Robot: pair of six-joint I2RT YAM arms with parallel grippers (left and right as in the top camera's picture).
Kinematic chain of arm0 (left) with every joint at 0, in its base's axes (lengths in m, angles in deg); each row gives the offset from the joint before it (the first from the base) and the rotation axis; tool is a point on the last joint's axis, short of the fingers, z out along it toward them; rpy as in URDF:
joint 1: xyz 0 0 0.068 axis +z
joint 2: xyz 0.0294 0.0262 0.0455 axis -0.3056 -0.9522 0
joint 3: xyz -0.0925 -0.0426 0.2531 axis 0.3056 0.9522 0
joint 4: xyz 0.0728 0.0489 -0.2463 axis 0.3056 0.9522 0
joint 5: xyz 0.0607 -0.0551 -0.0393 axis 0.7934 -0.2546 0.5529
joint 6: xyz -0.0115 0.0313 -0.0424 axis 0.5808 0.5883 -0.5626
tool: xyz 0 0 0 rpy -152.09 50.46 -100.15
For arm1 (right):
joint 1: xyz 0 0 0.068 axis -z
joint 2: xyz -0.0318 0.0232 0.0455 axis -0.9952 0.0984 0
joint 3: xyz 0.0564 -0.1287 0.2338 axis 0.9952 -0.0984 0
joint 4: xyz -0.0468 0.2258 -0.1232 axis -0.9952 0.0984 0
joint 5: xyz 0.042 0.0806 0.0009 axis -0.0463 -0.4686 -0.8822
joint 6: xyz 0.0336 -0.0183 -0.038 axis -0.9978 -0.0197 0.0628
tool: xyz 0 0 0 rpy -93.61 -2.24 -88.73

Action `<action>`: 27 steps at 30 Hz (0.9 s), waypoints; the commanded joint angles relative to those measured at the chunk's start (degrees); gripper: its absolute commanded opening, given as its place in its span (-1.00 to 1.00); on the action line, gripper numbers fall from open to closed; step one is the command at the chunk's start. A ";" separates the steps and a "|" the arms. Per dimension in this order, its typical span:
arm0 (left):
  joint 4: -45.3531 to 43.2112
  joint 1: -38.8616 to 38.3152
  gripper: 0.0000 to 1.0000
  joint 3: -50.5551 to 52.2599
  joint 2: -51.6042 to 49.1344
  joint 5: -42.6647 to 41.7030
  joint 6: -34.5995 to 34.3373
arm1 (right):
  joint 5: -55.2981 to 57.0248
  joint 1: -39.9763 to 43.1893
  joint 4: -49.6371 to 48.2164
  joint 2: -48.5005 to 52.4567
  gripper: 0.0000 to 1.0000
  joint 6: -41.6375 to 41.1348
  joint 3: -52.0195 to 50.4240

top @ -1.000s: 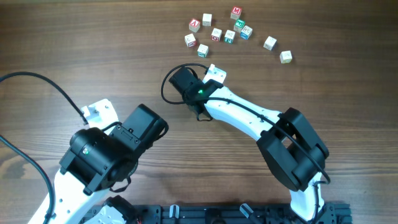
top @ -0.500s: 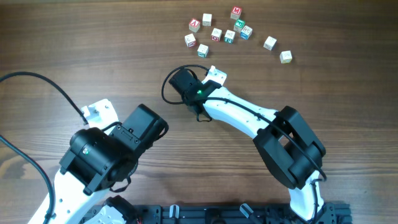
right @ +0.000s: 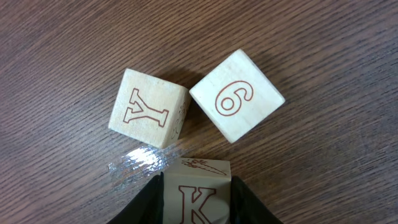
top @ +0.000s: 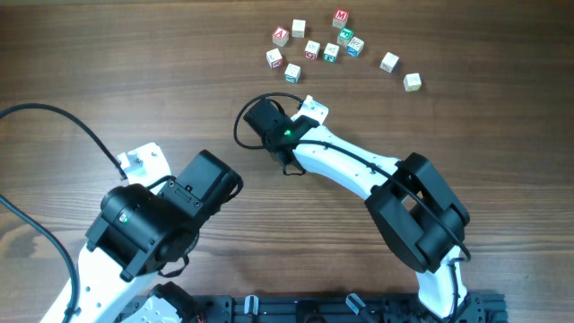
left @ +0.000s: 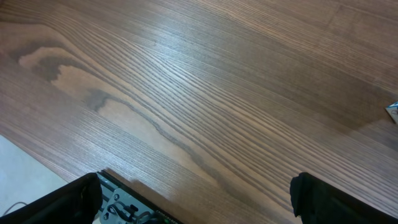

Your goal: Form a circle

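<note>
No circle of cubes shows. Three pale wooden letter cubes sit close together in the right wrist view: a Y cube (right: 148,107), a 6 cube (right: 237,94) touching its corner, and a K cube (right: 196,193) just below them. My right gripper (right: 196,186) is shut on the K cube, one black finger on each side. From overhead this group (top: 312,108) is wholly hidden under the right wrist. My left gripper (left: 199,202) stands wide open over bare wood at the table's near left, nothing between its fingers.
Several more letter cubes (top: 331,52) lie scattered in a loose arc at the far side of the table, with two stragglers (top: 412,82) to the right. A shiny patch (right: 140,162) marks the wood beside the K cube. The left arm (top: 161,215) fills the near left.
The right arm's elbow has shifted slightly left. The right gripper, the K cube and the other cubes have stayed put, and the left arm has not moved.
</note>
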 commanded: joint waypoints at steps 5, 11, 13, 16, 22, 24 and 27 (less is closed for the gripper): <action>0.04 -0.09 1.00 0.15 0.26 0.33 -0.81 | 1.70 0.20 -0.42 1.18 -0.60 -1.25 0.90; 0.04 -0.09 1.00 0.15 0.26 0.33 -0.81 | 2.19 0.20 -1.03 1.18 -0.60 -1.27 0.90; 0.04 -0.09 1.00 0.15 0.26 0.33 -0.81 | 2.19 0.20 -0.98 1.18 -0.59 -1.31 0.90; 0.04 -0.09 1.00 0.15 0.24 0.33 -0.81 | 2.32 0.20 -0.85 1.18 -0.59 -1.33 0.90; 0.04 -0.09 1.00 0.15 0.24 0.33 -0.81 | 2.56 0.20 0.15 1.33 -0.59 -3.17 0.90; 0.04 -0.09 1.00 0.15 0.24 0.33 -0.81 | 2.54 0.20 -0.04 1.90 -0.51 -3.21 0.90; 0.04 -0.09 1.00 0.15 0.24 0.33 -0.81 | 2.14 0.20 -0.87 2.29 -0.49 -2.62 0.90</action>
